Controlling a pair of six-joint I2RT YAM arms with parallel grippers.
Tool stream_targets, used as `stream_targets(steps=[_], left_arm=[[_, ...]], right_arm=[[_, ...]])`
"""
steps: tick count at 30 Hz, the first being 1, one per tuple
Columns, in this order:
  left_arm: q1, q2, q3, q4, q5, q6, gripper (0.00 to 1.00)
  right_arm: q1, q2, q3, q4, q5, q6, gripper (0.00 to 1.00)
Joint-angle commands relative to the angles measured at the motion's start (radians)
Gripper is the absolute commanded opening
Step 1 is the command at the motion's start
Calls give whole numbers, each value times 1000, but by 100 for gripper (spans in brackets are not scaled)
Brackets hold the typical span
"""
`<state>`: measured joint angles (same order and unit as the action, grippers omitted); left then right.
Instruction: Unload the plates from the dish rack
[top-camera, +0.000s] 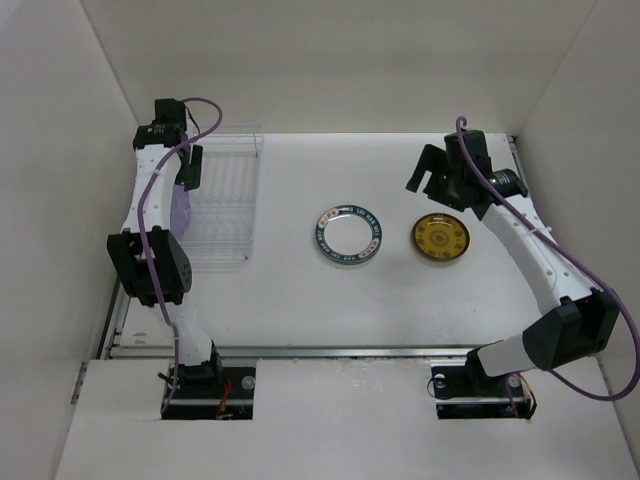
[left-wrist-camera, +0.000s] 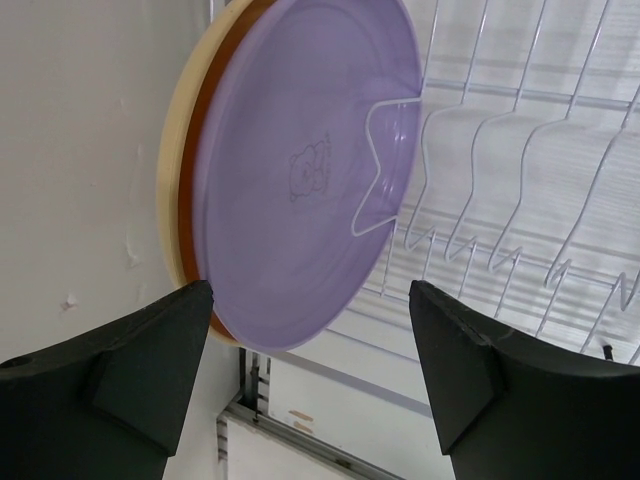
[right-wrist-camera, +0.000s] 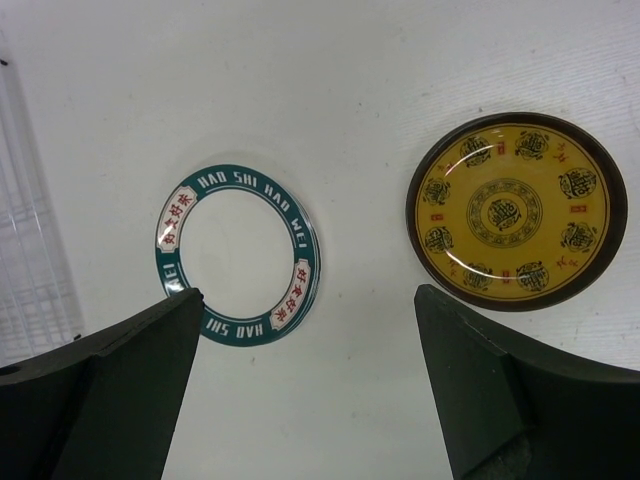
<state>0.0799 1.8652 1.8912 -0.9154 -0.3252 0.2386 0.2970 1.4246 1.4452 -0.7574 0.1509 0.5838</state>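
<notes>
- Overhead view: a white bench (top-camera: 300, 300) with two robot arms mounted at the bottom edge of the frame.
- The dish rack (top-camera: 222, 195), made of thin white wire, sits in the upper left of the overhead view. It looks nearly unloaded.
- A few large plates are still in the rack. They stand on edge at the rack's left end with the front one's purple upper face facing the left wrist camera, and a wire prong crosses its right side (the prongs are what keep them upright).
- The left gripper (left-wrist-camera: 310, 295) is wide open and holds nothing. Its fingers sit on either side of the plates' lower edge, the left one right against the rim, so it seems lined up to pinch that edge.
- Two plates lie flat near the centre of the bench. A white plate with a teal lettered rim (top-camera: 348, 238) is on the left and a smaller mustard-yellow plate (top-camera: 441, 239) is just to its right; they do not touch, and both are well clear of the rack.
- The right gripper (top-camera: 428, 165) hangs above those two plates, fully open and empty, probably kept out of the left arm's way.
</notes>
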Motion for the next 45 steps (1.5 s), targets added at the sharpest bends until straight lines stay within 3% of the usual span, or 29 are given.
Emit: stream_targets(steps=[1, 19, 29, 37, 42, 43, 45], left_arm=[[1, -41, 17, 4, -29, 10, 77], [1, 5, 17, 15, -54, 19, 79], [12, 35, 17, 16, -31, 19, 73], [40, 83, 49, 26, -98, 8, 73], [40, 120, 75, 26, -112, 19, 56], [40, 120, 75, 26, -112, 19, 42], [40, 120, 75, 26, -123, 19, 24]], right_arm=[[11, 7, 46, -5, 10, 2, 92], [11, 7, 46, -5, 10, -7, 92], [11, 7, 46, -5, 10, -7, 92], [11, 7, 46, -5, 19, -7, 92], [11, 7, 46, -5, 19, -7, 92], [11, 7, 46, -5, 19, -7, 92], [11, 7, 46, -5, 19, -7, 92]])
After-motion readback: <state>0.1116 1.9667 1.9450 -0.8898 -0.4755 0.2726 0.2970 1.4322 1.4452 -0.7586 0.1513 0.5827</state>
